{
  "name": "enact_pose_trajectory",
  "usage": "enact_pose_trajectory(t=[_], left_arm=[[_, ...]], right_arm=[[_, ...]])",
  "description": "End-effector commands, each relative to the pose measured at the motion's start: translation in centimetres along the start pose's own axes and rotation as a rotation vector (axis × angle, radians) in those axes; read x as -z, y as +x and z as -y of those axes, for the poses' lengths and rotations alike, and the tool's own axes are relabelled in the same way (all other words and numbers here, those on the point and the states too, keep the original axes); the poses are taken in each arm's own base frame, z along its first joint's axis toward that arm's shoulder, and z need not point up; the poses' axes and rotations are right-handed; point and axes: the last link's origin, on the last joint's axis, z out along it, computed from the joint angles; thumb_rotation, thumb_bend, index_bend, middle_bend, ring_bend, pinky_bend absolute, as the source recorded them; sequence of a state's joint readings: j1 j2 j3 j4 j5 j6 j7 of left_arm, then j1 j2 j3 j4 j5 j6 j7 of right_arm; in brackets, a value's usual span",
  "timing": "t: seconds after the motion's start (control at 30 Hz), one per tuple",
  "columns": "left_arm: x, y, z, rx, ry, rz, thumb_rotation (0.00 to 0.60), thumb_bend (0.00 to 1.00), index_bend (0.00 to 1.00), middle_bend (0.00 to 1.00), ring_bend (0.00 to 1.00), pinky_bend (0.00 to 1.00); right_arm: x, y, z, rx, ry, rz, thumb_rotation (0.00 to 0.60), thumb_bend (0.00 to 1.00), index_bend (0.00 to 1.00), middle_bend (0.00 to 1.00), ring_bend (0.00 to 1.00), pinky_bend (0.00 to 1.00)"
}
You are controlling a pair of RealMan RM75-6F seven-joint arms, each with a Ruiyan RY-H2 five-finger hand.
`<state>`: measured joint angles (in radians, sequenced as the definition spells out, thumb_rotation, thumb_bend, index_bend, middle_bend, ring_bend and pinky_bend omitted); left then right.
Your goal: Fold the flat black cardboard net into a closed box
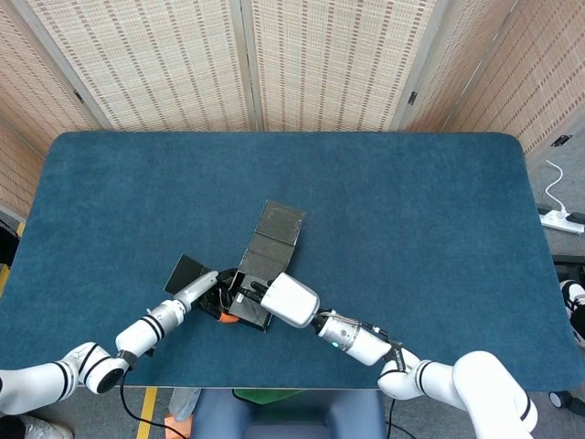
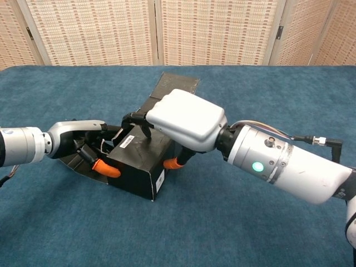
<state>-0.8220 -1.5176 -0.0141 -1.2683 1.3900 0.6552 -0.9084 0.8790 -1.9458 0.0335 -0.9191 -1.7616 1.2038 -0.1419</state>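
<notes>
Head view, progress: cardboard net [image 1: 265,261] is partly folded near the table's [image 1: 411,210] front edge. I see a box body formed at its near end, while a long flap lies flat behind and a side flap lies out to the left, so I judge closing remains.
Head view, hands: left hand [image 1: 208,291] and right hand [image 1: 291,299] flank the body.
Chest view, right hand: [image 2: 183,119] lies over the body's top, fingers curled down onto it.
Chest view, left hand: [image 2: 83,144] grips the body's left end above the side flap.
</notes>
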Motion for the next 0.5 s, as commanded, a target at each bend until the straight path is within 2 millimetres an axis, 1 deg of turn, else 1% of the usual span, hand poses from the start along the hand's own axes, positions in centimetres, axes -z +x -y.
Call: enact_pose_trajectory(t=[0.03, 0.5], left_arm=[[0.03, 0.00, -0.05, 0.001, -0.001, 0.003, 0.600, 0.20, 0.20, 0.24, 0.52, 0.73], [0.18, -0.21, -0.07, 0.001, 0.004, 0.024, 0.600, 0.20, 0.19, 0.23, 0.52, 0.72]], right_arm=[[0.10, -0.08, -0.01, 0.003, 0.002, 0.009, 0.600, 0.06, 0.25, 0.41, 0.80, 1.00], [0.00, -0.26, 0.14, 0.040, 0.028, 0.038, 0.600, 0.06, 0.25, 0.40, 0.80, 1.00]])
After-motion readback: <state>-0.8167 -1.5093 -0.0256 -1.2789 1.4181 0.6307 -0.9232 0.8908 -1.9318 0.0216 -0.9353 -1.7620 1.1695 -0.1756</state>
